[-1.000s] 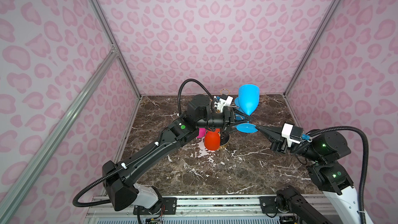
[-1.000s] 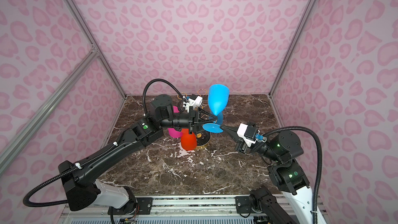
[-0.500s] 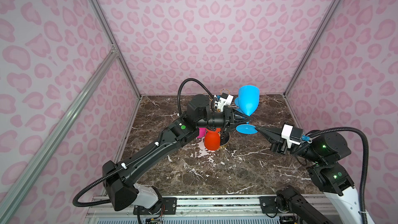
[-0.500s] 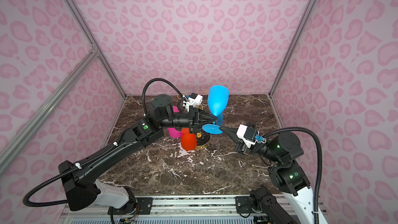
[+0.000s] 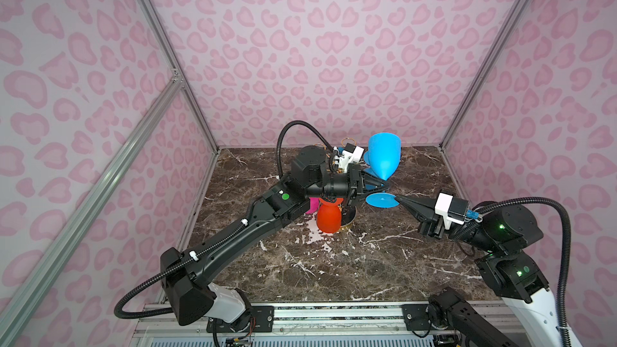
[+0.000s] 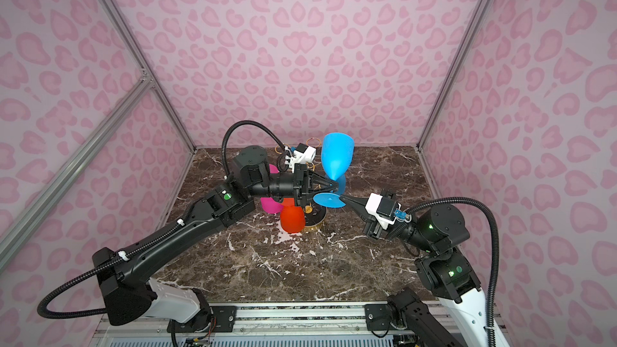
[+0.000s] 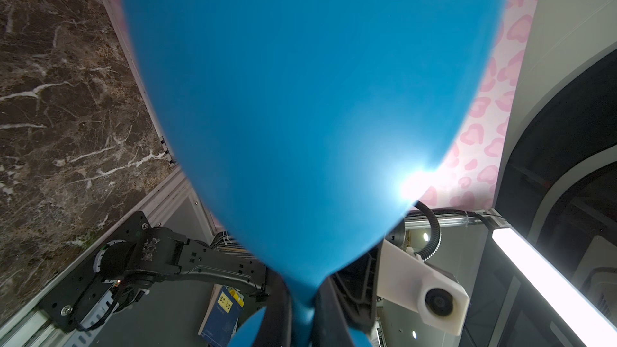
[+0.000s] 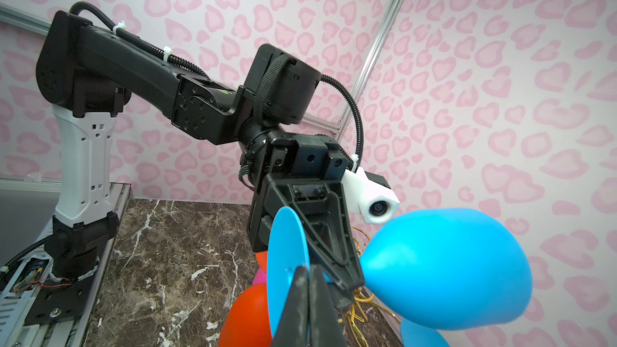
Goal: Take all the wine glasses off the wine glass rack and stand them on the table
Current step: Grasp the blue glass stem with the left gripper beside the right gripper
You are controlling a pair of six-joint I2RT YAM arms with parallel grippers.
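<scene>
Clamping on the thin stem of the blue wine glass (image 5: 384, 156), the left claw (image 5: 383, 185) is holding it on its side, above the rack (image 6: 318, 219) and slightly to its right. The right claw (image 5: 398, 198) is pinching the glass's foot.

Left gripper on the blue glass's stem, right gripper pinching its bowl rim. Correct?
Not quite. The right gripper pinches the edge of the foot of the blue wine glass, not its bowl rim; the right wrist view shows it. The left gripper is on the stem, as said.
</scene>
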